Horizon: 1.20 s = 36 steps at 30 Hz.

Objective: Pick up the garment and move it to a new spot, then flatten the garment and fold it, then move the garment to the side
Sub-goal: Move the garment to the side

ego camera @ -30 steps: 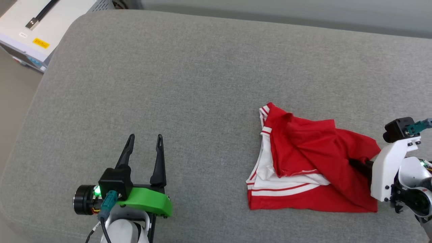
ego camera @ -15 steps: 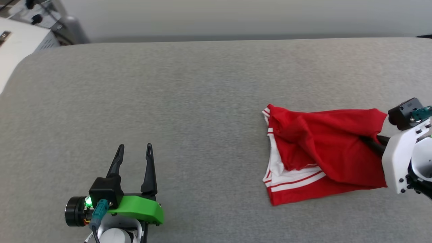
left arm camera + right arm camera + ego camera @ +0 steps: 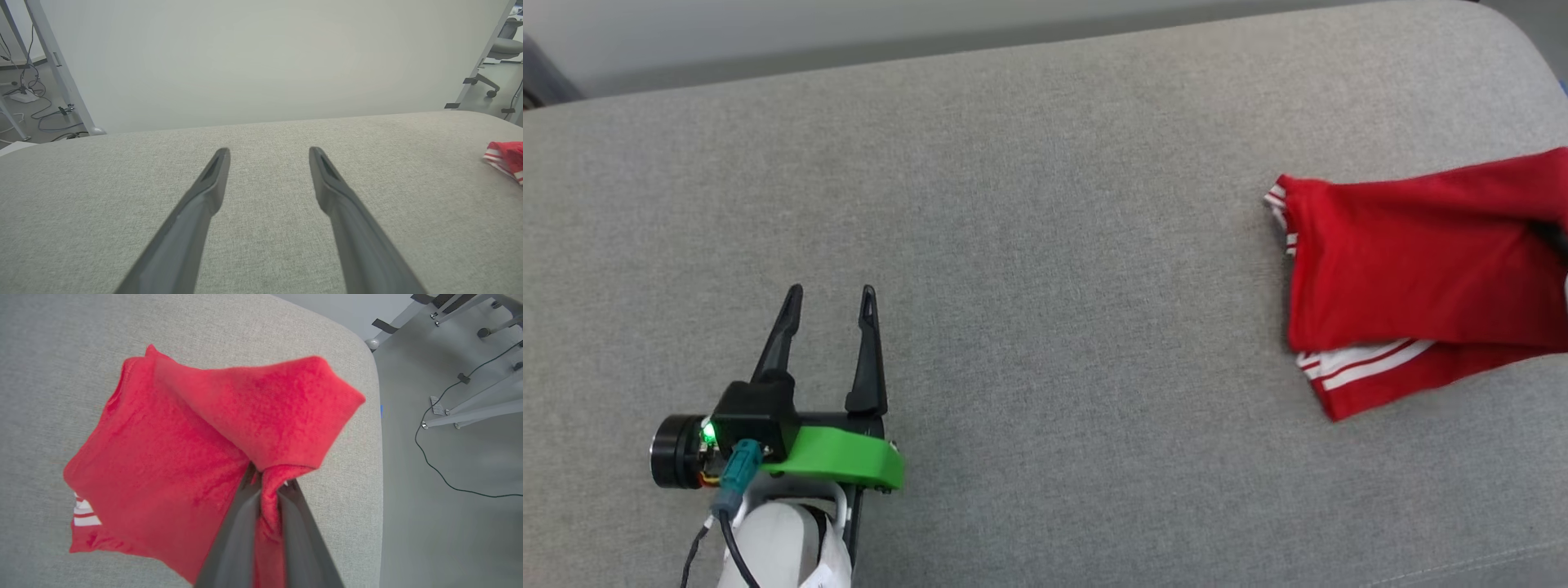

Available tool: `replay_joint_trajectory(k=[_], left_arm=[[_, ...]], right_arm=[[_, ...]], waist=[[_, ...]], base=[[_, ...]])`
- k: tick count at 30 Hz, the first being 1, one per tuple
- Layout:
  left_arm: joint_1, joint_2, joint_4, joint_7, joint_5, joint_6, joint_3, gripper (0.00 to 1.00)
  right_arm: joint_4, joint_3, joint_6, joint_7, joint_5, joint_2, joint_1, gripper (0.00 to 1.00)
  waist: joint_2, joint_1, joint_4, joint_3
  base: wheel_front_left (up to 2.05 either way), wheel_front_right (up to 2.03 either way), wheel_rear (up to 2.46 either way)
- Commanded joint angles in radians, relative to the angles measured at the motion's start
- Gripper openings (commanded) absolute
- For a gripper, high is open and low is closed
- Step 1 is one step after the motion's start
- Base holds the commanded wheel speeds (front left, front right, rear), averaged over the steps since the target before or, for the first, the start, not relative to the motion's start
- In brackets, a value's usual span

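Note:
The garment is a folded red shirt with white striped trim, at the far right of the grey cushion. In the right wrist view my right gripper is shut on a bunched fold of the garment, which hangs partly lifted near the cushion's right edge. A corner of the garment shows far right in the left wrist view. My left gripper stands open over bare cushion at the lower left, nothing between its fingers, well away from the garment.
The cushion's rounded right edge drops to a grey floor with table legs and a black cable. Behind the cushion stands a pale wall. An office chair and floor cables lie beyond.
The head camera has swung, so the whole picture shifted. The right gripper has carried the garment to the right, toward the cushion's right edge, smoothing its top layer. The left gripper stays open.

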Motion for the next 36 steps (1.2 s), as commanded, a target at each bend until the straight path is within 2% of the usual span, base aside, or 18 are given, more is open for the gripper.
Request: replay_joint_trajectory(k=[1, 8, 16, 20, 23, 25, 31, 36], left_arm=[[-0.026, 0.013, -0.009, -0.006, 0.012, -0.007, 0.007, 1.00], [-0.097, 0.030, -0.051, -0.006, 0.023, -0.012, 0.017, 1.00], [-0.142, 0.027, -0.100, -0.006, 0.029, -0.005, 0.017, 1.00], [-0.150, 0.026, -0.114, -0.006, 0.035, 0.000, 0.015, 1.00], [-0.147, 0.025, -0.112, -0.006, 0.037, 0.003, 0.014, 1.00], [-0.141, 0.022, -0.104, -0.006, 0.035, 0.007, 0.013, 1.00], [-0.098, 0.009, -0.077, -0.006, 0.023, 0.018, 0.007, 1.00], [-0.035, 0.002, -0.054, -0.006, 0.010, 0.023, 0.007, 1.00]], right_arm=[[0.027, -0.008, -0.001, -0.007, -0.016, -0.009, -0.040, 0.00], [0.220, -0.052, -0.001, -0.033, -0.099, -0.060, -0.185, 0.00], [0.416, -0.167, -0.001, -0.064, -0.155, -0.073, -0.289, 0.00], [0.495, -0.214, -0.001, -0.091, -0.183, -0.064, -0.325, 0.00], [0.556, -0.242, -0.001, -0.097, -0.204, -0.033, -0.339, 0.00], [0.585, -0.253, -0.001, -0.113, -0.228, -0.015, -0.342, 1.00], [0.609, -0.300, -0.001, -0.237, -0.286, 0.016, -0.343, 1.00], [0.548, -0.305, -0.001, -0.388, -0.332, 0.055, -0.316, 1.00]], waist=[[-0.0001, 0.0000, -0.008, 0.099], [-0.0001, 0.0000, 0.021, 0.220], [-0.0001, 0.0000, 0.048, 0.306], [-0.0001, 0.0000, 0.056, 0.327], [-0.0001, 0.0000, 0.060, 0.320], [-0.0001, 0.0000, 0.064, 0.300], [-0.0001, 0.0000, 0.075, 0.191], [-0.0001, 0.0000, 0.086, 0.087]], base=[[0.00, 0.00, 0.00], [0.00, 0.00, 0.00], [0.00, 0.00, 0.00], [0.00, 0.00, 0.00], [0.00, 0.00, 0.00], [0.00, 0.00, 0.00], [0.00, 0.00, 0.00], [0.00, 0.00, 0.00]])
